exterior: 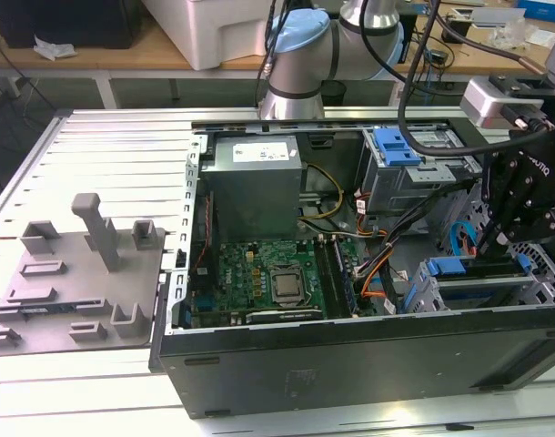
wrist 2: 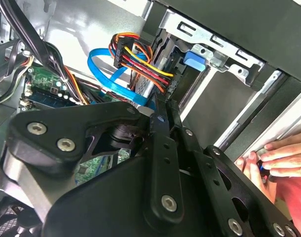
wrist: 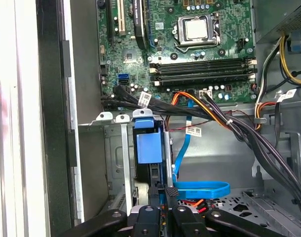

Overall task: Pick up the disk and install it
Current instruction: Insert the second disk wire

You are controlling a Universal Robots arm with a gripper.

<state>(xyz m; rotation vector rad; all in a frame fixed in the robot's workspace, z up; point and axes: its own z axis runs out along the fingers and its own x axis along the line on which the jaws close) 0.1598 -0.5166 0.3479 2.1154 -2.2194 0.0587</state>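
Closest to the lens, the gripper [wrist: 164, 188] hangs low inside the open computer case [exterior: 350, 364], right at the drive cage [wrist: 118, 163]. The disk [wrist: 144, 145] sits in that cage at the lower right of the exterior view, with its blue bracket facing out. To my eye it looks slotted in, so the pick-up seems done and the install is close to finished. I cannot tell whether the gripper is clamped on it or has released it.

A person's hands are beyond the case edge, holding a small object. The case lies on a ribbed metal table [exterior: 105, 155] beside a grey fixture [exterior: 77, 273]. Wooden benches [exterior: 95, 59] stand behind it.
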